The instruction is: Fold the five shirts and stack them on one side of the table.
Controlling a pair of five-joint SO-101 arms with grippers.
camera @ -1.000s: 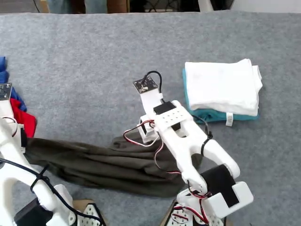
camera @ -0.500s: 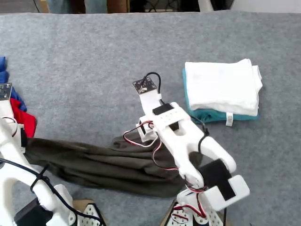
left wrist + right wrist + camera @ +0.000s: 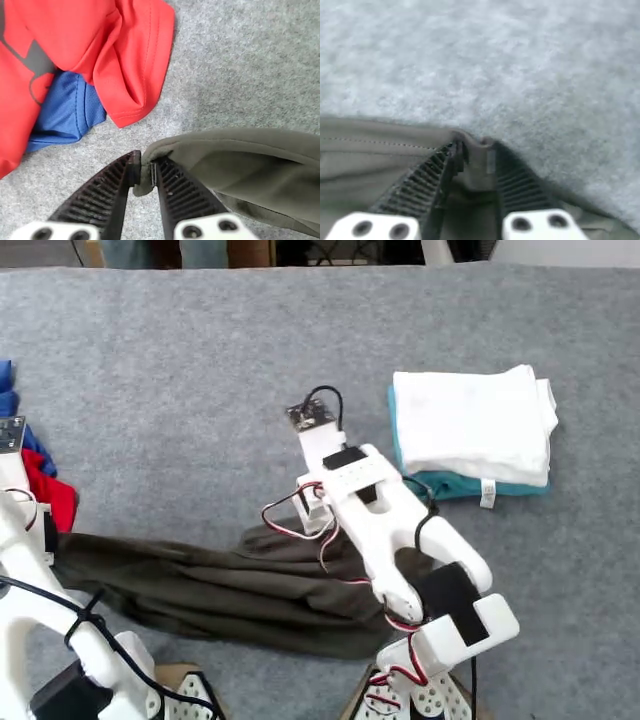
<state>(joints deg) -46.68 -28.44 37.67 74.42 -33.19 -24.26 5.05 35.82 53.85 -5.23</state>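
My left end effector (image 3: 145, 161) and right end effector (image 3: 474, 150) each pinch an edge of the olive shirt (image 3: 220, 590) on the table (image 3: 180, 360); soft, light, it should sag between corner holds

A surface (image 3: 200, 360) covered in grey, felt-like fabric is spread across the high view. Beyond the far edge of the surface, a brown wooden panel (image 3: 250, 252) is set beside a dark gap (image 3: 340, 250), and a white upright piece (image 3: 437, 250) is placed further along that edge. At the near edge of the surface, a tan board (image 3: 172, 677) is partly shown
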